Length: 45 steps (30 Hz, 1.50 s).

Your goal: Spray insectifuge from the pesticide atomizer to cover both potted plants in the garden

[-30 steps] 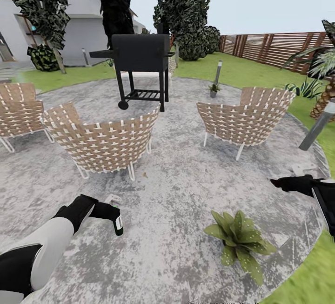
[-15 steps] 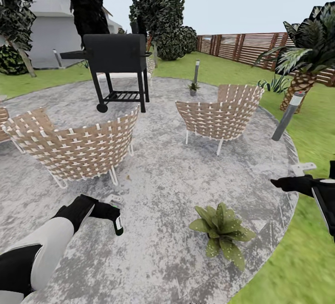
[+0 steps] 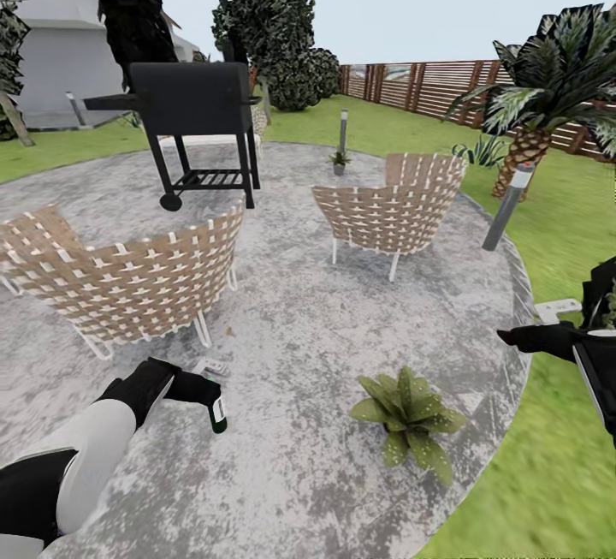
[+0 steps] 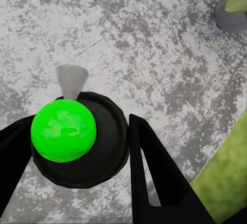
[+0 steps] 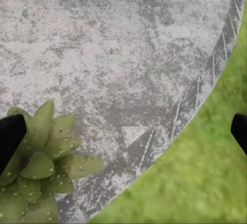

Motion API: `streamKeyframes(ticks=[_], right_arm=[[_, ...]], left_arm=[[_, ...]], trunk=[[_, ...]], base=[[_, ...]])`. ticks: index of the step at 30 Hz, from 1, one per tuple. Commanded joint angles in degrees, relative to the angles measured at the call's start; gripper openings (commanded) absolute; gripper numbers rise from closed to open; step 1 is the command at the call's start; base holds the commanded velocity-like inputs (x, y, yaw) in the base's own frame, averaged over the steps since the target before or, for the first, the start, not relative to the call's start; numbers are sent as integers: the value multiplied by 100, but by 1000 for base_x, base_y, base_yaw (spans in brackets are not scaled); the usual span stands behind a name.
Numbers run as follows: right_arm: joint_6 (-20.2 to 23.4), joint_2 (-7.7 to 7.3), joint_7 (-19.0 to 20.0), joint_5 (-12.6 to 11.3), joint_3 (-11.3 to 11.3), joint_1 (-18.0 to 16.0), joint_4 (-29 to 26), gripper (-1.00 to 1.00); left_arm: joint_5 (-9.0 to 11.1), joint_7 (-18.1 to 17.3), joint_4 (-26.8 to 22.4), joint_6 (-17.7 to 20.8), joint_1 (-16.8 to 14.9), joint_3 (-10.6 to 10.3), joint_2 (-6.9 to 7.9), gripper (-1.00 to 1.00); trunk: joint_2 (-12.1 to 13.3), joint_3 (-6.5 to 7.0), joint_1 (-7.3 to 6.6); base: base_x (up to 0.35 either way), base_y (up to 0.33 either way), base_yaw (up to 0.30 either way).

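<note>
Left gripper (image 3: 214, 401) clamped on the pesticide atomizer (image 3: 219, 413), held above the patio (image 3: 291, 473) over its near left part. In the left wrist view, two black fingers (image 4: 154, 177) pressed against either side of the bottle's dark round end (image 4: 103, 152), with a bright green ball (image 4: 64, 129) on that end and a small grey cone (image 4: 71, 80) sticking out past it. Bottle mostly covered by the gripper in the head view; only a dark tip with a white streak visible. Right gripper (image 3: 526, 338) out over the patio's right edge, where paving meets lawn (image 3: 547, 490). In the right wrist view, fingertips (image 5: 10, 134) cut off at opposite borders and spread wide apart, with nothing between them.

Two potted plants. Nearer potted plant (image 3: 409, 413) on the patio's near right part, close to the rim, pot hidden under the leaves in the head view; its leaves (image 5: 41, 167) seen again in the right wrist view beside one fingertip. Farther potted plant (image 3: 339, 162) at the patio's far edge, small and hard to make out, just beside a grey bollard lamp (image 3: 344, 127). Second bollard lamp (image 3: 506, 206) at the right edge, before a palm (image 3: 547, 88).

Two woven chairs: one (image 3: 128, 276) cut off at the left border, one (image 3: 393, 212) at the centre right. One black grill (image 3: 192, 110) at the far side. Grey pot (image 4: 231, 13) cropped in a corner of the left wrist view, contents unclear. Brown fence (image 3: 428, 84) behind.
</note>
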Motion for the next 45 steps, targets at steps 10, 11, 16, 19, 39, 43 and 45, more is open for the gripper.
streamKeyframes(ticks=[10,11,16,19,39,43,45], right_arm=[[20,1,54,57,-15,-5,-9,100],[20,1,54,57,-15,-5,-9,100],[20,1,54,59,-15,-5,-9,100],[20,1,54,58,-15,-5,-9,100],[9,599,51,59,-26,-5,1615,100],[-35,645,47,59,-28,-5,2137,100],[-44,649,46,59,-31,-5,2216,100]], left_arm=[[-28,-28,-10,49,-1,48,-3,-100],[-28,-30,-10,47,-1,48,-3,-100],[-28,-32,-10,48,-1,48,-3,-100],[-28,-32,-10,49,-1,48,-3,-100],[-60,-24,240,69,-5,47,9,-100],[-71,-24,274,83,-3,41,48,-100],[-76,-24,278,87,-3,40,91,-100]], trunk=[[-3,-5,0],[-3,-5,0],[-3,-5,0],[-3,-5,0],[-3,6,0],[-3,7,0],[-3,7,0]], base=[[0,138,-243],[0,6,-272],[0,2,-272],[0,0,-272],[151,30,-147],[1,0,-23],[0,0,-15]])
